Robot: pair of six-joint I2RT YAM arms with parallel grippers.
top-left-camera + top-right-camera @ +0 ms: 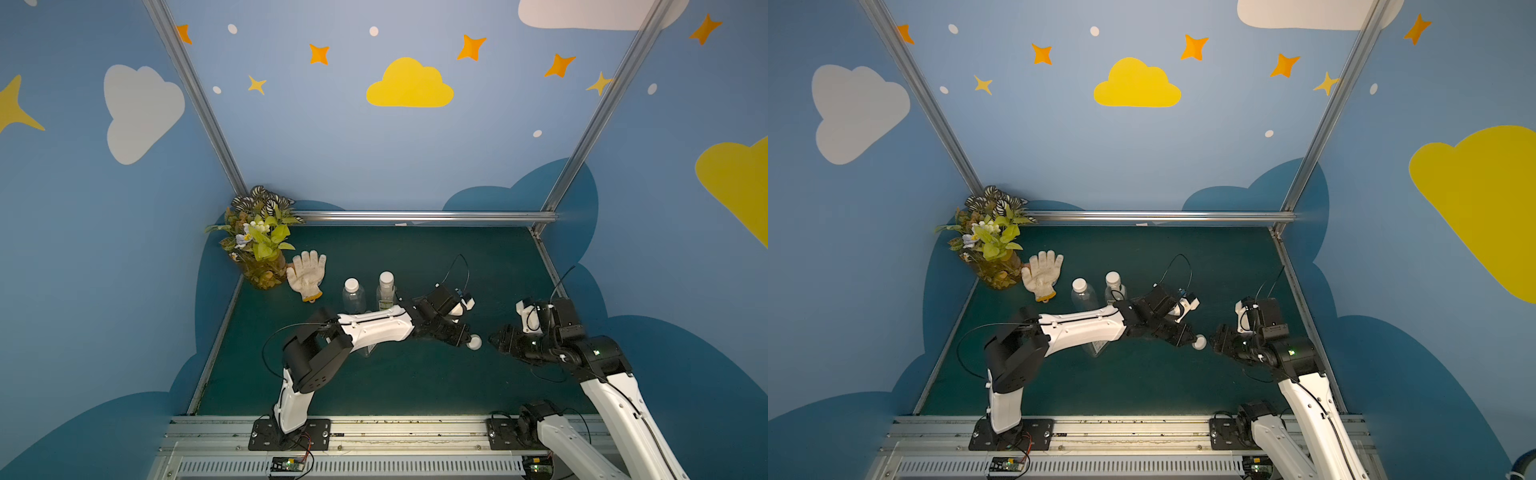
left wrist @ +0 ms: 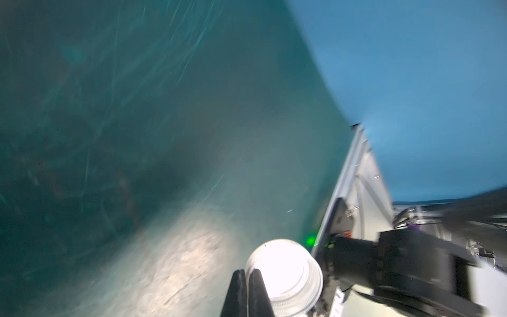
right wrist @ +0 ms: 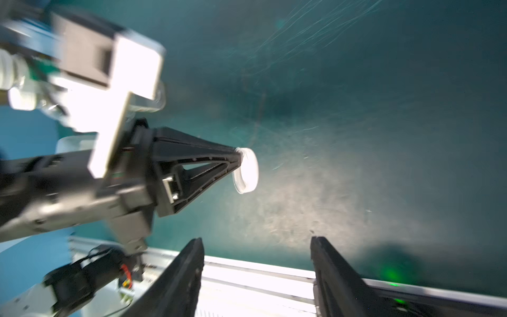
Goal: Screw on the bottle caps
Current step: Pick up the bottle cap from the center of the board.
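While left gripper (image 3: 238,158) pinches a white cap (image 3: 249,170), right gripper (image 3: 258,243) gapes, seemingly empty.

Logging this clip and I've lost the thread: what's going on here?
The left gripper is shut on a white bottle cap, holding it out over the green table. The right gripper faces the cap with its jaws open, not touching it. A round bottle and a slim bottle stand capped behind. A third bottle is mostly hidden under the left arm.
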